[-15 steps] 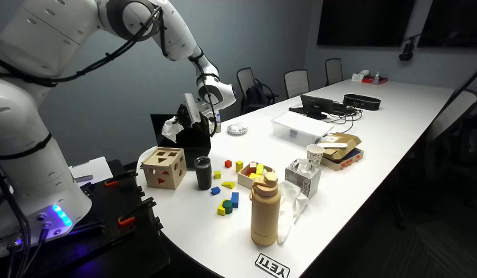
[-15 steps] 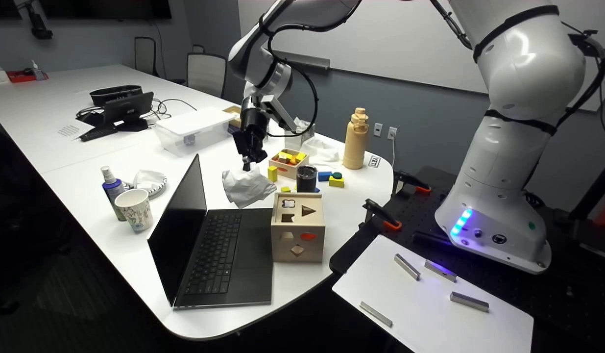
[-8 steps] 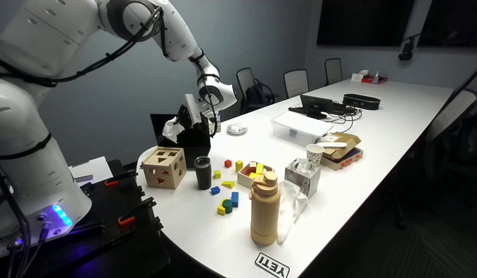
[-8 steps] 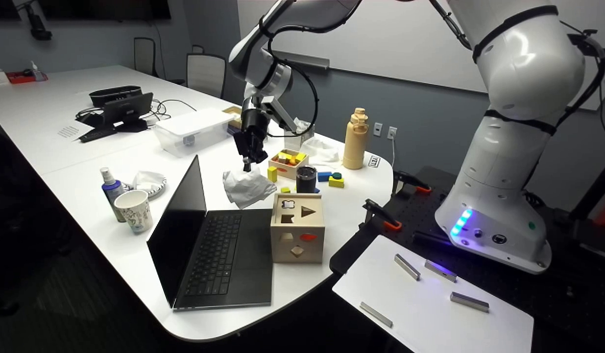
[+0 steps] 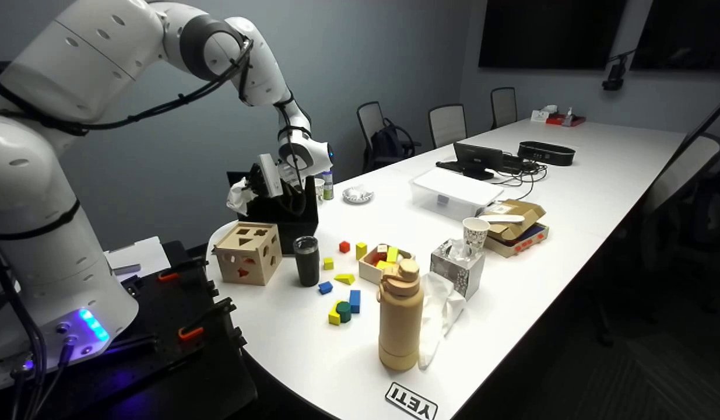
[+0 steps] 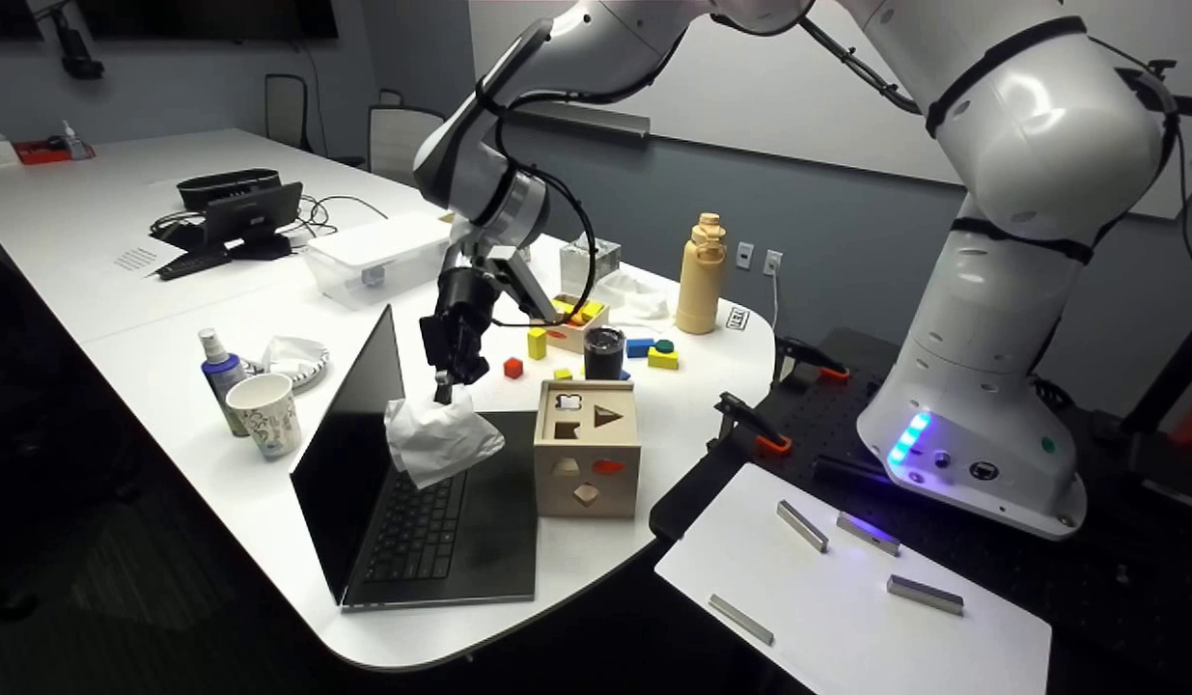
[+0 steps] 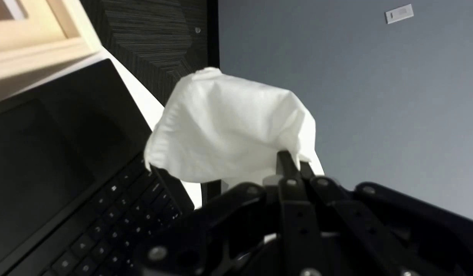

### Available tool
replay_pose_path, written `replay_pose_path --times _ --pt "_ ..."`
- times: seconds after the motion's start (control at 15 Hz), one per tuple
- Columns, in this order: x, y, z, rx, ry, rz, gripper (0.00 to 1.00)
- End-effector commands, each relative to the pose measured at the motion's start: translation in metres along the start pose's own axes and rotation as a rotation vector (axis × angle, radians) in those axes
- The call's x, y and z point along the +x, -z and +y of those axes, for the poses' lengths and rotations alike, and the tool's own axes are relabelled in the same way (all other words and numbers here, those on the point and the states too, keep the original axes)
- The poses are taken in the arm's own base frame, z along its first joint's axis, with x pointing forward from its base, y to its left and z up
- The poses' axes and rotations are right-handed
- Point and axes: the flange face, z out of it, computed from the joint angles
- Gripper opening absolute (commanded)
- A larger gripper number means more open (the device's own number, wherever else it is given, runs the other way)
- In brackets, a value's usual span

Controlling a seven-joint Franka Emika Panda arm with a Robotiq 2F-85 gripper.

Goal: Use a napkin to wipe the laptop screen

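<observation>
White and crumpled, the napkin (image 7: 228, 130) is gripped near one edge by the end effector (image 7: 296, 161), clenched on it. In an exterior view it hangs before the keyboard (image 6: 412, 541) of the black laptop (image 6: 504, 521) and hides a bit of the dark laptop screen (image 6: 345, 473); whether the two touch, I cannot tell. A wooden cube (image 6: 588, 483) stands on the worktop (image 6: 581, 550) just beside the laptop, with a dark tumbler (image 6: 603, 357) near it.

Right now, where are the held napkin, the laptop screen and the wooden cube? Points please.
Held napkin (image 7: 228, 126): wrist view, middle of its loose, crumpled spread.
Laptop screen (image 6: 349, 449): in an exterior view, middle of the dark panel.
Wooden cube (image 6: 586, 467): in an exterior view, side face, between two cut-outs.
</observation>
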Motion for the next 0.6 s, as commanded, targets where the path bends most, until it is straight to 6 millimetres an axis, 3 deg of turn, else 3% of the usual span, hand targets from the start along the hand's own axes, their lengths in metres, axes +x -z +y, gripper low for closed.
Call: replay_pose_path --times 0.0,0.27,0.53 --pt "0.013 -0.03 -0.011 0.003 0.057 0.023 0.0" --pt "0.026 -0.053 -0.018 -0.015 0.095 0.029 0.0" --pt "0.042 -0.058 -0.02 -0.001 0.139 0.074 0.0"
